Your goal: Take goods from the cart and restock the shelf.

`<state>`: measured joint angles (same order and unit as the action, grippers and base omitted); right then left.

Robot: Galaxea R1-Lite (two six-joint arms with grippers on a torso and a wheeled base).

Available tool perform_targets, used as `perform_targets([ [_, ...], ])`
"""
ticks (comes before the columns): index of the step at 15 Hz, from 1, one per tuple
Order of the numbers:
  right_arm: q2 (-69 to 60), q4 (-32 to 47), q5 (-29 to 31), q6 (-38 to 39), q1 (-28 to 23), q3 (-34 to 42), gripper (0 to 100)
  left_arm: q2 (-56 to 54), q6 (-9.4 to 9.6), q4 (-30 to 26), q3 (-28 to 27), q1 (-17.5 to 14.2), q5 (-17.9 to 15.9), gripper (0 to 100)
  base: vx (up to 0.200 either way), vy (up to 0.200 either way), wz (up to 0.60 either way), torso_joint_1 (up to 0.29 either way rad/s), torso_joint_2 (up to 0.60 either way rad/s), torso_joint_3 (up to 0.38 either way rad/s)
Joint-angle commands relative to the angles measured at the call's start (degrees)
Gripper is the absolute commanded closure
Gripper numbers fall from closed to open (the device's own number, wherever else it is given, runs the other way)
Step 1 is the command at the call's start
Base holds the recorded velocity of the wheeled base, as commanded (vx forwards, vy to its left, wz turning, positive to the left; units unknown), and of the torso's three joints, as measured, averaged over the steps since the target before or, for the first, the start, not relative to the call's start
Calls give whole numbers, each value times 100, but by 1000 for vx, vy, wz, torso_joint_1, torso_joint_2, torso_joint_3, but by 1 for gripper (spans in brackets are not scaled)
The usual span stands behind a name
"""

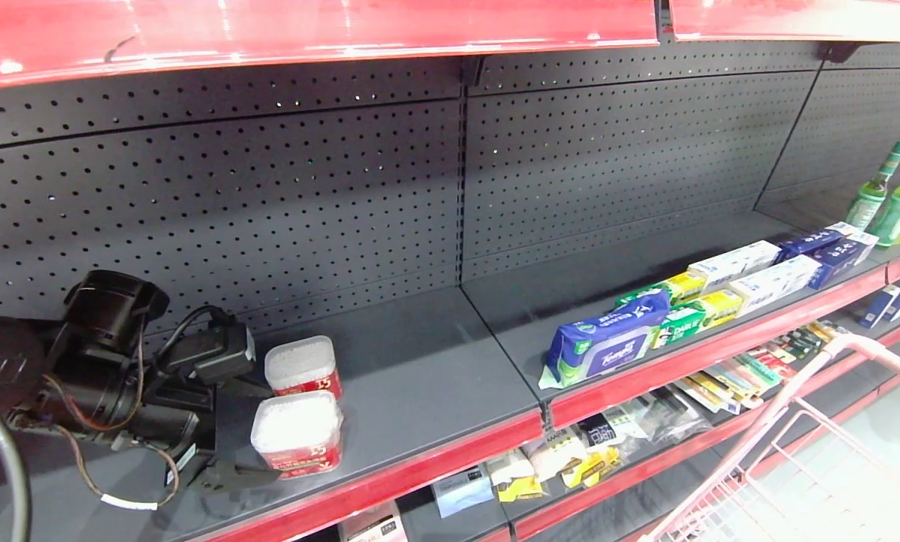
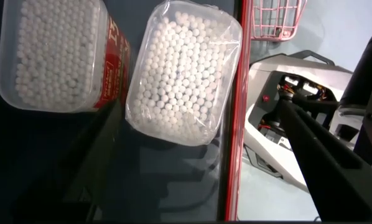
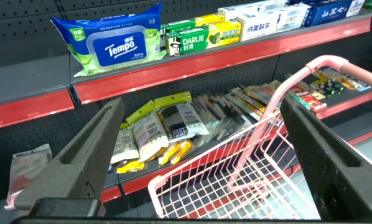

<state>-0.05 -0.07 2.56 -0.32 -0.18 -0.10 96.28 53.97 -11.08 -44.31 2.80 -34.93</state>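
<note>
Two clear tubs of cotton swabs with red labels stand at the left of the grey shelf (image 1: 419, 376). The front tub (image 1: 297, 434) (image 2: 183, 81) is near the red shelf edge, and the rear tub (image 1: 303, 366) (image 2: 49, 53) is just behind it. My left gripper (image 1: 257, 435) (image 2: 199, 107) is open low over the shelf, its fingers on either side of the front tub's near end and not pressing on it. My right gripper (image 3: 198, 106) is open and holds nothing; it hangs above the pink cart (image 3: 236, 180) (image 1: 796, 452), facing the shelves.
A blue wipes pack (image 1: 608, 342) (image 3: 114, 43), toothpaste boxes (image 1: 728, 290) and green bottles (image 1: 890, 196) fill the shelf's right half. The lower shelf holds hanging packets (image 3: 167, 127). Bare shelf lies between the tubs and the wipes. A red shelf (image 1: 306, 30) runs overhead.
</note>
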Motion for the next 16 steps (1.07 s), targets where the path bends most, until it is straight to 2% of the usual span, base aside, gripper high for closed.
perform_targets([
  [1,5,-1,-1,-3,1,1,0,49,0,1,2,1,3,0,0,0,0,0,0,0],
  [8,5,-1,-1,-3,1,1,0,119,8,-78,-7,18,3,0,0,0,0,0,0,0],
  [11,5,-1,-1,-3,1,1,0,110,140,-307,-25,18,3,0,0,0,0,0,0,0],
  [16,5,-1,-1,-3,1,1,0,119,149,-307,-42,10,3,0,0,0,0,0,0,0],
])
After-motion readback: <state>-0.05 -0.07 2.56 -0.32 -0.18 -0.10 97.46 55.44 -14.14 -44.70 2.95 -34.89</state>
